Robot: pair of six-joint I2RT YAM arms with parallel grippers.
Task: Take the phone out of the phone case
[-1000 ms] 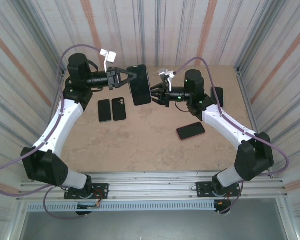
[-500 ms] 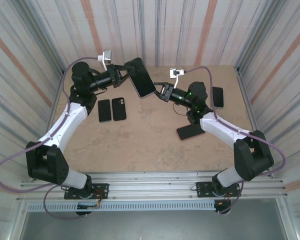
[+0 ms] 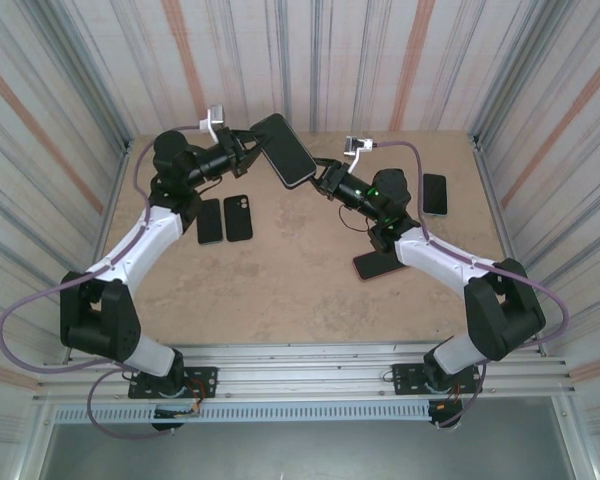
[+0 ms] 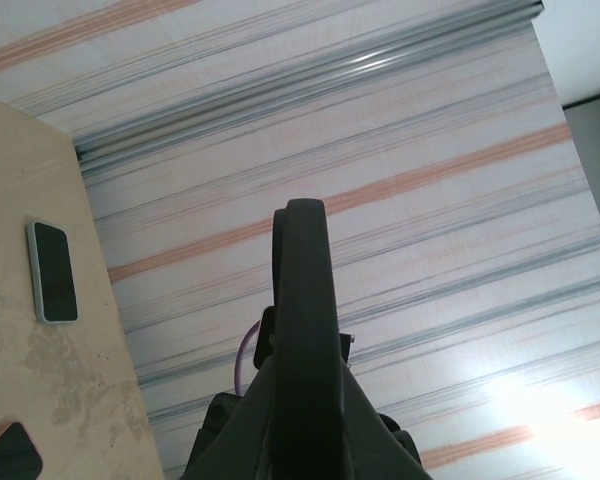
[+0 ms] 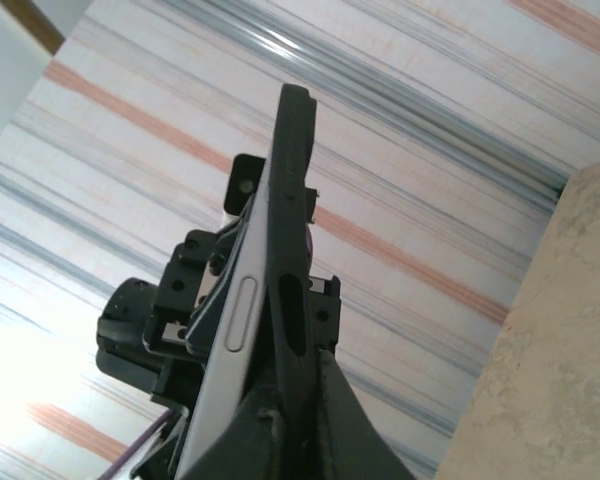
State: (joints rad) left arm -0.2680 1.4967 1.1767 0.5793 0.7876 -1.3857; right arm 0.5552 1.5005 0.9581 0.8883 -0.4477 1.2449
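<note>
In the top view, the left gripper (image 3: 252, 149) is in the upper left of the frame, lifted above the table (image 3: 280, 290). It is closed on the upper end of the phone case (image 3: 285, 150), which is in the air at the upper middle and slopes down to the right. Below this gripper, two dark phones (image 3: 209, 221) (image 3: 238, 217) lie flat side by side on the table, close to each other.

Right of the centre, the right gripper (image 3: 320, 177) meets the lower end of the same case, and its jaws are closed on that end. In the right wrist view the case is seen edge-on, and the grey side of the phone (image 5: 235, 330), with a long button, lies against its left face. I cannot tell if the phone has come loose from the case.

Lower, under the right arm, a phone with a reddish edge (image 3: 380, 264) lies flat and is partly covered. At the right side of the table lies one more dark phone (image 3: 435, 193).
</note>
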